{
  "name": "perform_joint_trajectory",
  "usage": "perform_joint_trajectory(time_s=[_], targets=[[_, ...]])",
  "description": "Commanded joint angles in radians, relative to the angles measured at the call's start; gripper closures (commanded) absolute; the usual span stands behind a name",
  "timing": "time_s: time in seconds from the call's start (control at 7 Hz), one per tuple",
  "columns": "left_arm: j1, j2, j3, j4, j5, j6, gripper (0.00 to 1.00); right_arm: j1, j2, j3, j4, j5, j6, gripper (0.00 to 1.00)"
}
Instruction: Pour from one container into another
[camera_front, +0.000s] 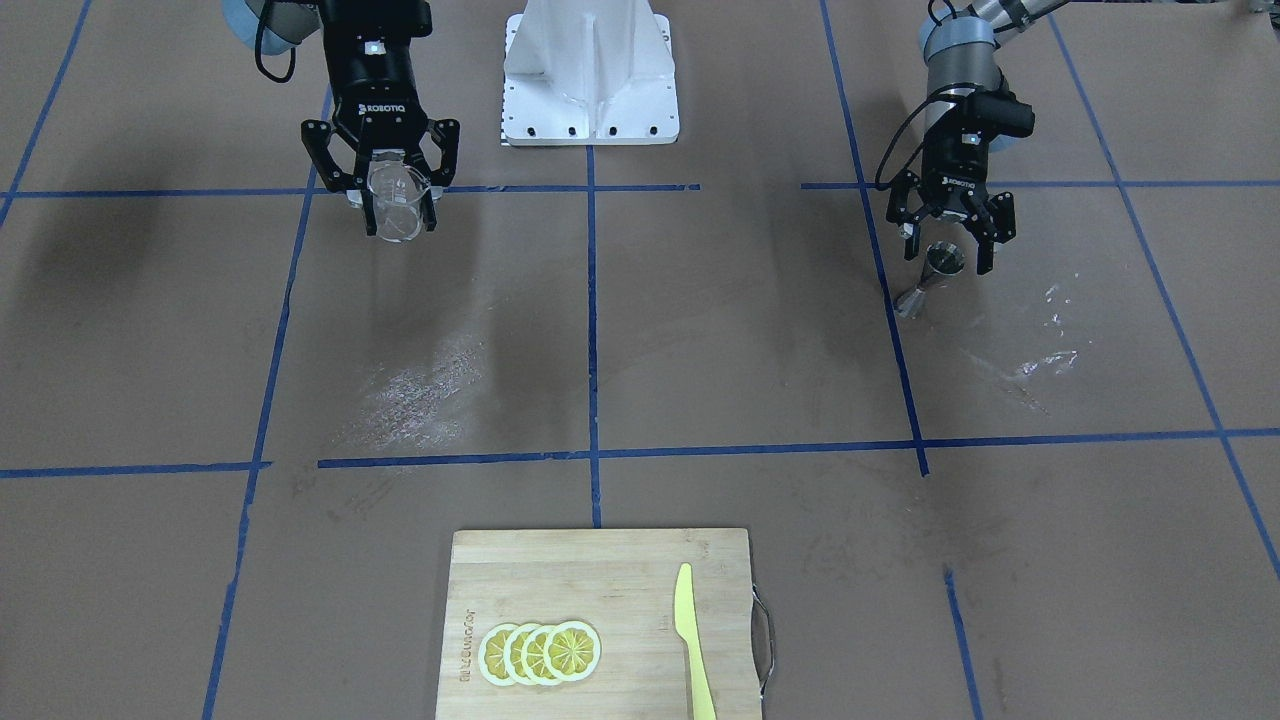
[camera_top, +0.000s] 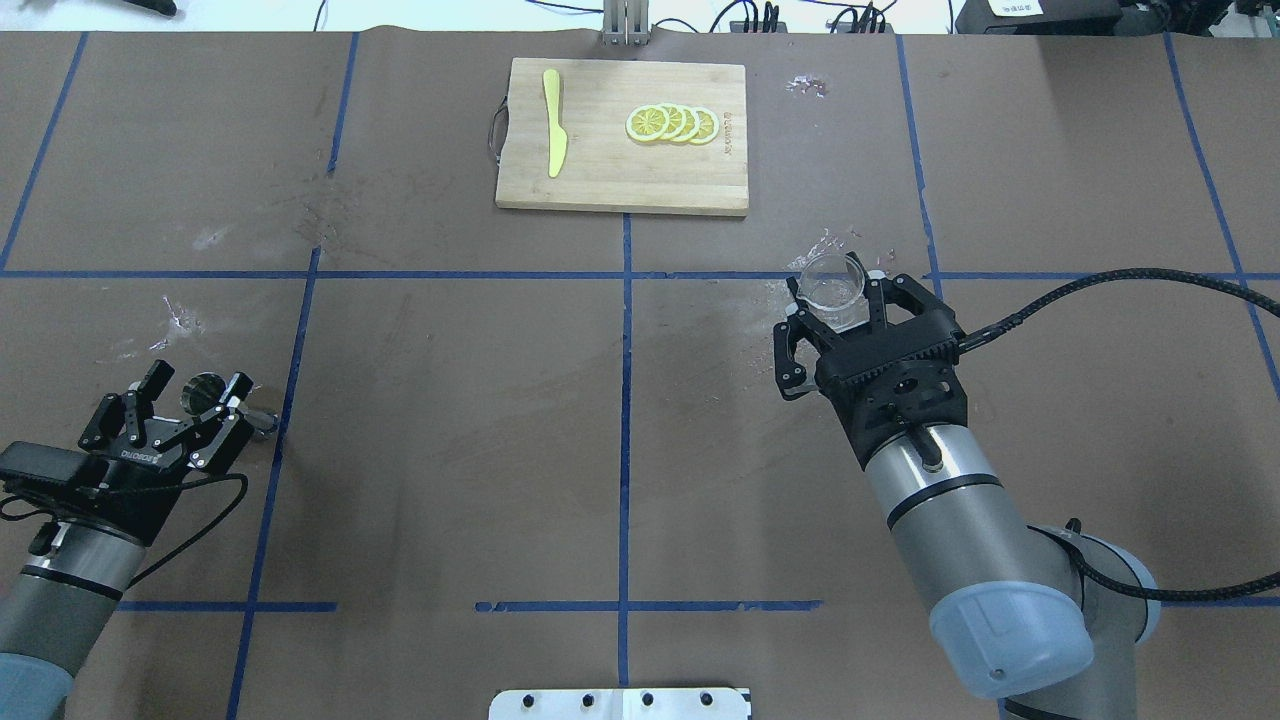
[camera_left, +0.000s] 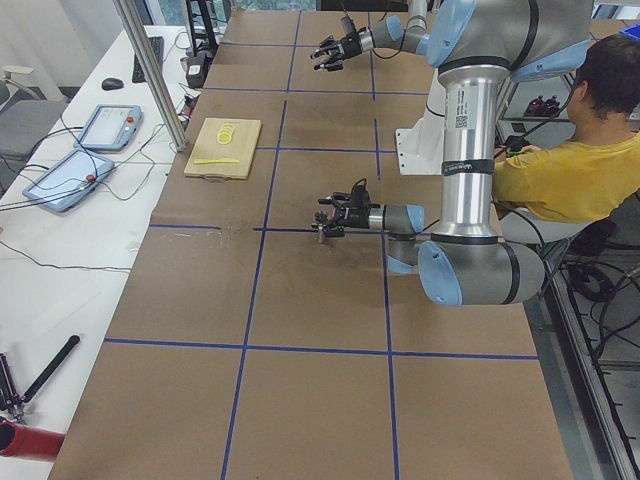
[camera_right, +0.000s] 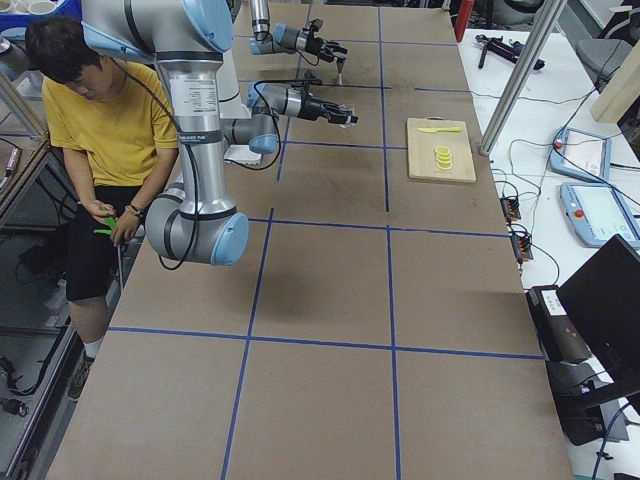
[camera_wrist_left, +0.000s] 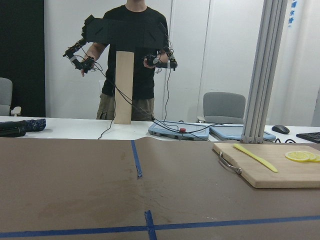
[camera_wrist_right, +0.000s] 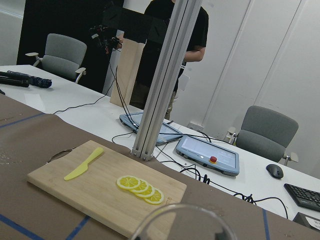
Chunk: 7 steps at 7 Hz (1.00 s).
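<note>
The clear measuring cup (camera_top: 832, 282) sits between the fingers of my right gripper (camera_top: 836, 287), which is shut on it and holds it roughly upright above the table. The front view shows the same cup (camera_front: 395, 197) in that gripper (camera_front: 400, 226). Its rim (camera_wrist_right: 185, 222) fills the bottom of the right wrist view. The metal jigger (camera_top: 206, 393) stands on the table at the left. My left gripper (camera_top: 197, 380) is open around its upper cone, fingers apart on either side. In the front view the jigger (camera_front: 914, 302) and left gripper (camera_front: 948, 262) are at the right.
A wooden cutting board (camera_top: 600, 180) with lemon slices (camera_top: 672, 123) and a yellow knife (camera_top: 553, 135) lies at the table's far middle. Wet smears mark the paper near both grippers. A standing person (camera_left: 570, 170) is beside the robot base (camera_front: 590, 70).
</note>
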Motion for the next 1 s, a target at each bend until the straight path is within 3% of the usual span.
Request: perform_joint_trajectory(time_s=[0.0, 0.14, 0.43, 0.86], targets=[[-0.02, 0.034, -0.074, -0.1, -0.008, 0.133, 0.0, 0.0, -0.001, 0.0, 0.0, 0.0, 0.0, 1.0], [-0.049, 0.025, -0.082, -0.17, -0.045, 0.216, 0.0, 0.0, -0.001, -0.002, 0.0, 0.002, 0.0, 1.0], [-0.169, 0.035, -0.108, -0.157, -0.274, 0.227, 0.0, 0.0, 0.001, -0.002, 0.0, 0.002, 0.012, 1.0], [-0.527, 0.051, -0.109, -0.01, -0.838, 0.356, 0.0, 0.0, -0.001, -0.002, 0.0, 0.002, 0.014, 1.0]])
